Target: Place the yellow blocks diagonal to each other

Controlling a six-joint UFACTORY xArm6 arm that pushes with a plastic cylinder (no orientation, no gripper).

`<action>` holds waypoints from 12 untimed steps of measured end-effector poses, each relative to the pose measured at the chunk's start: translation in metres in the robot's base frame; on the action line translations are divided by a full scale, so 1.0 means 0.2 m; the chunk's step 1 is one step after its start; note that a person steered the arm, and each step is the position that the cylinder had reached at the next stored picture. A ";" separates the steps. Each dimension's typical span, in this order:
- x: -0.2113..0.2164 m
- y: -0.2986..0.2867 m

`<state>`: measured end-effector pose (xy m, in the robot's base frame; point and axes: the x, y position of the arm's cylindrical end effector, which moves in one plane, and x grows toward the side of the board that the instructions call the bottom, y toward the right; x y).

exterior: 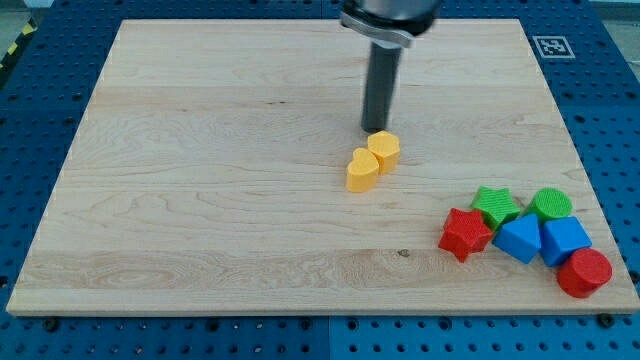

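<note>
1. We see our tip (pixel 377 129), the lower end of the straight dark rod, standing on the light wooden board (pixel 200 200), a little to the view's top of the middle.
2. Our arm has no jaws, so nothing can be spread, pressed together or pinching; the rod only ends in the tip.
3. Just below the tip, toward the view's bottom, stands the yellow hexagonal plastic block (pixel 384 151); the tip seems to touch its upper edge, but we cannot tell this for sure.
4. The yellow heart-shaped plastic block (pixel 362 170) touches it, and lies down and to the view's left of it, so the two yellow blocks sit corner to corner.
5. Well apart, at the view's bottom right, other blocks lie close together: a red star-shaped block (pixel 465 233), a green star-shaped block (pixel 496 205), a green round block (pixel 551 204), two blue blocks (pixel 519 239) (pixel 564 240) and a red round block (pixel 584 272).
6. A small printed marker (pixel 551 46) sits on the blue surface just to the right of the board's top right corner.
</note>
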<state>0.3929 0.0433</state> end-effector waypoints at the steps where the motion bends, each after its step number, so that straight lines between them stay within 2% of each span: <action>1: -0.04 -0.35; 2: 0.11 -0.69; 3: 0.36 -0.67; 4: 0.51 -0.42; 5: 0.52 -0.20; 8: 0.54 0.11; 9: 0.63 0.17; 10: 0.59 0.24; 12: 0.31 0.26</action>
<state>0.4555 0.0961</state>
